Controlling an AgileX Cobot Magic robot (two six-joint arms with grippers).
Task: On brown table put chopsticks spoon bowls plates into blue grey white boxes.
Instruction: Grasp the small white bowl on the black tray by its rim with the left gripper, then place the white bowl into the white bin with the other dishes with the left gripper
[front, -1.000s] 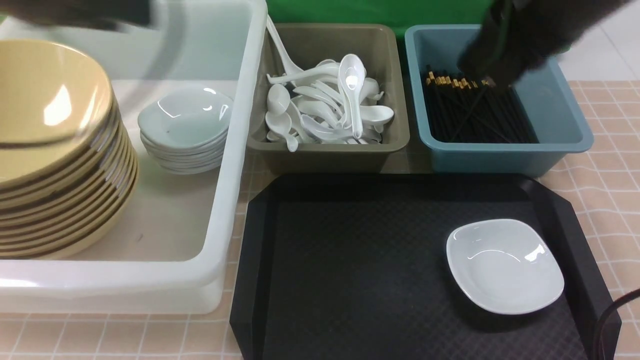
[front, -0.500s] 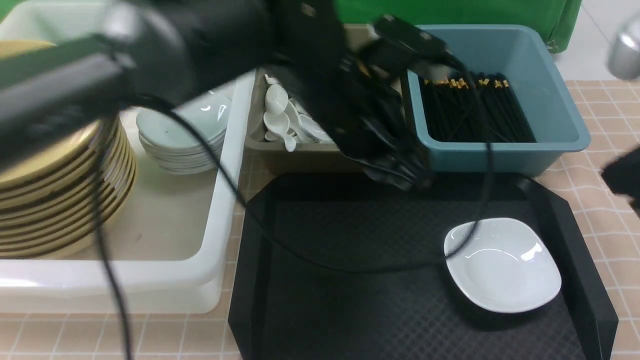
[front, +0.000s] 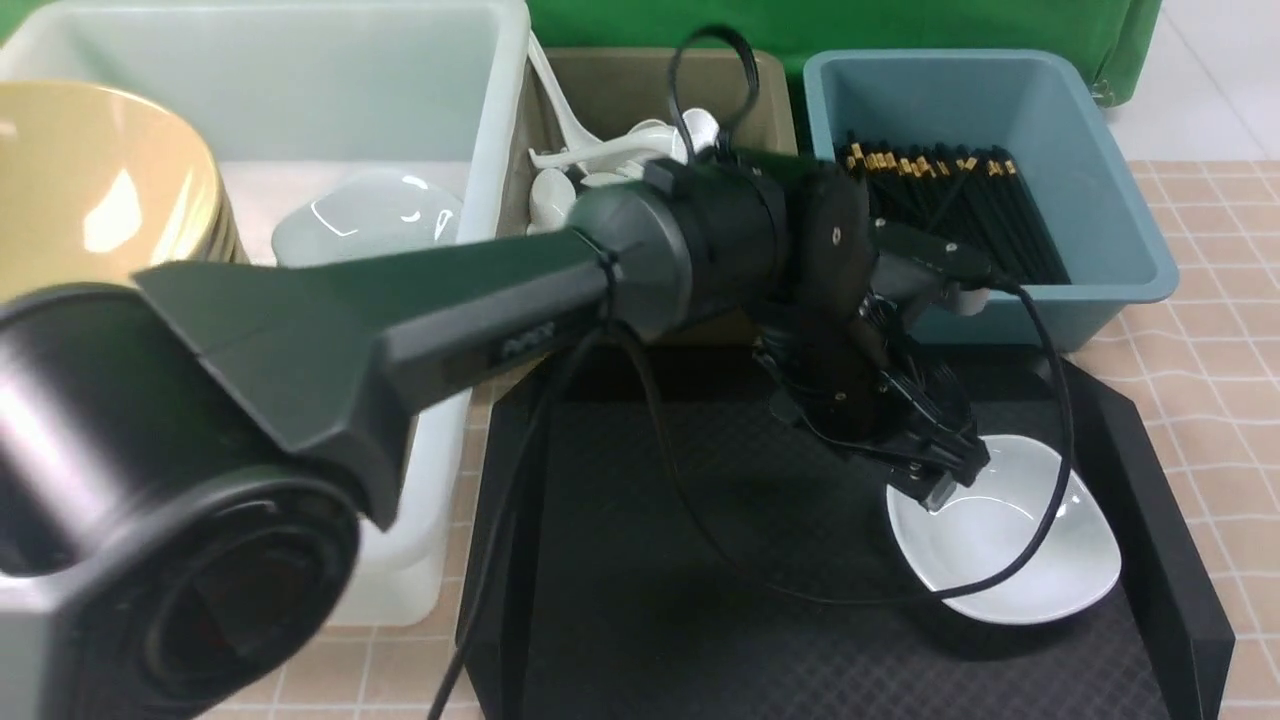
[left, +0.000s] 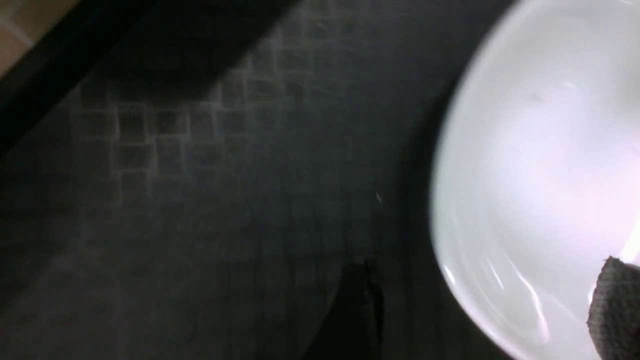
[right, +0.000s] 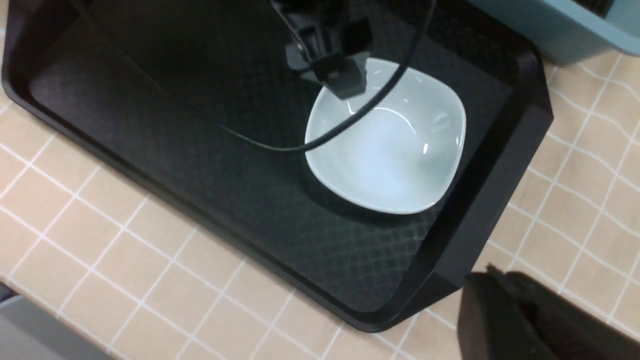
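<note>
A white plate (front: 1010, 545) lies alone at the right of the black tray (front: 650, 560). My left gripper (front: 938, 487) is down at its far-left rim, open. In the left wrist view one fingertip (left: 614, 307) is over the plate's (left: 540, 165) inside and the other is outside, over the tray. My right gripper (right: 492, 280) is shut and empty above the brown table (right: 100, 240), off the tray's corner. Yellow bowls (front: 90, 180) and more plates (front: 370, 215) are stacked in the white box (front: 505, 120). Spoons (front: 560, 185) fill the grey box (front: 620, 80), chopsticks (front: 950, 190) the blue box (front: 1100, 200).
My left arm (front: 480, 300) stretches from the lower left across the white box's front and the tray, hiding part of the grey box. Its cable (front: 1040, 520) loops over the plate. A green cloth (front: 900, 20) hangs behind the boxes.
My left arm has swung from over the white box down to the plate on the tray, and its jaws have opened. The right arm has left the front view.
</note>
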